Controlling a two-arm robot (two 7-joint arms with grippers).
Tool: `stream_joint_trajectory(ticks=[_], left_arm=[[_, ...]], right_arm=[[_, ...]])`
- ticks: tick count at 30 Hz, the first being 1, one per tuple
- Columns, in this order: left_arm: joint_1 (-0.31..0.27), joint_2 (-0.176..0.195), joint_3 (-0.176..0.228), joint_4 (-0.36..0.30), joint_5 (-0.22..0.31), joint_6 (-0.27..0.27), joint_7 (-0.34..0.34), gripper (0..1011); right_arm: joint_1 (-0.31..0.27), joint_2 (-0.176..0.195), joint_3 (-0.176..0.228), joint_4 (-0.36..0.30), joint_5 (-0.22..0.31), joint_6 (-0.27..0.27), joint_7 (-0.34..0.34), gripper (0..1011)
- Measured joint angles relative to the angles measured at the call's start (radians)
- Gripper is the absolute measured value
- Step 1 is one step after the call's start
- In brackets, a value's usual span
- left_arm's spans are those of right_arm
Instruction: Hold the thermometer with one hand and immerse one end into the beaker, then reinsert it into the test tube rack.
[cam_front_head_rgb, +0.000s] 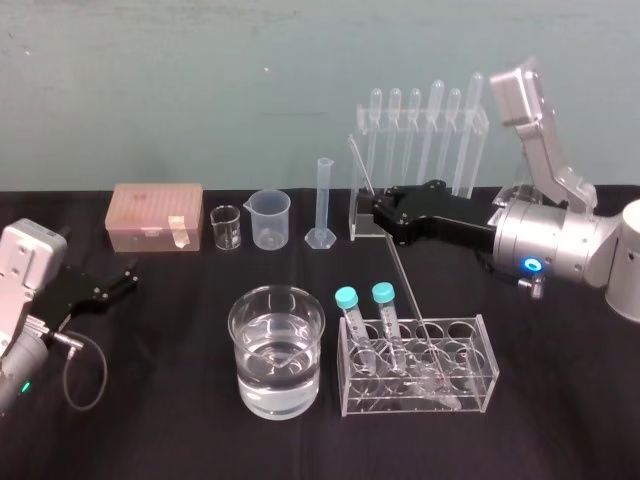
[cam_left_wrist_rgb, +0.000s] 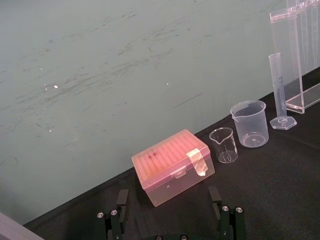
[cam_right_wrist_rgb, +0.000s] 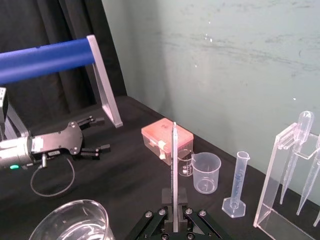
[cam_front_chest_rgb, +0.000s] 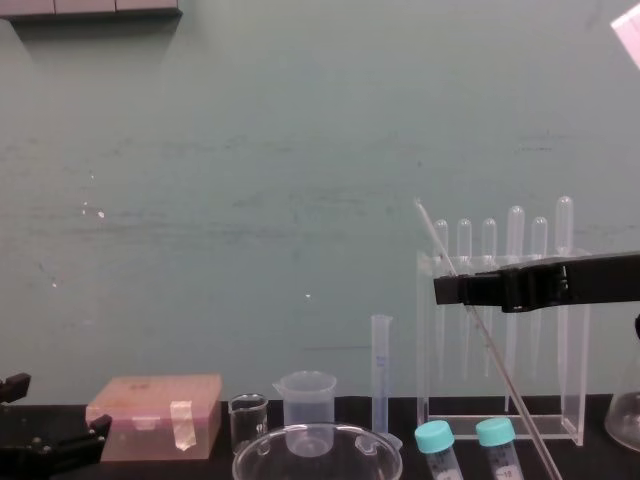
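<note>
the beaker (cam_front_head_rgb: 246, 382) stands nearest on the black table (cam_front_head_rgb: 170, 430), part full of clear liquid, and just beside it to the right is a low clear rack (cam_front_head_rgb: 420, 402) with two teal-capped tubes (cam_front_head_rgb: 347, 300) leaning in its left cells. the thermometer (cam_front_head_rgb: 398, 270) is not in the beaker; it slants through the air behind and above the low rack, top end tilted away and leftward, lower end running down over that rack's middle cells, and whether the tip rests inside cannot be told. the right gripper (cam_front_head_rgb: 375, 210) reaches in from the right above the table, fingers clamped on the thermometer's upper part; from the right wrist the rod stands pinched between the two pads (cam_right_wrist_rgb: 167, 199). the left gripper (cam_front_head_rgb: 128, 278) lies low at the table's left edge, fingers spread apart and holding nothing. farther back stand a pink box (cam_front_head_rgb: 155, 215), a tiny glass beaker (cam_front_head_rgb: 226, 228), a plastic beaker (cam_front_head_rgb: 270, 218) and a measuring cylinder (cam_front_head_rgb: 322, 200) in a row. behind the right gripper, against the green wall, the test tube rack (cam_front_chest_rgb: 470, 428) holds hanging pipettes (cam_front_head_rgb: 435, 120).
</note>
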Motion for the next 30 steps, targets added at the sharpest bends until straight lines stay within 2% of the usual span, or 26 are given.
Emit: stream_joint_trajectory(ticks=[3,5,13,18,20,26,30], left_arm=[[0.0,0.0,0.0,0.0,0.0,0.0,0.0,1008],[0.0,0.0,0.0,0.0,0.0,0.0,0.0,1008],[0.0,0.0,0.0,0.0,0.0,0.0,0.0,1008],[0.0,0.0,0.0,0.0,0.0,0.0,0.0,1008],[0.0,0.0,0.0,0.0,0.0,0.0,0.0,1008],[0.0,0.0,0.0,0.0,0.0,0.0,0.0,1008],[0.0,0.0,0.0,0.0,0.0,0.0,0.0,1008]], right_arm=[[-0.015,-0.003,0.011,-0.007,0.011,-0.027,0.0,51],[-0.033,-0.006,0.025,-0.017,0.021,-0.069,0.001,51],[-0.084,-0.002,0.069,-0.051,0.045,-0.175,0.014,51],[-0.145,0.013,0.116,-0.089,0.059,-0.272,0.031,51],[-0.163,0.015,0.129,-0.097,0.063,-0.296,0.035,51],[-0.21,0.022,0.165,-0.12,0.072,-0.342,0.045,51],[-0.218,0.025,0.184,-0.132,0.083,-0.348,0.053,51]])
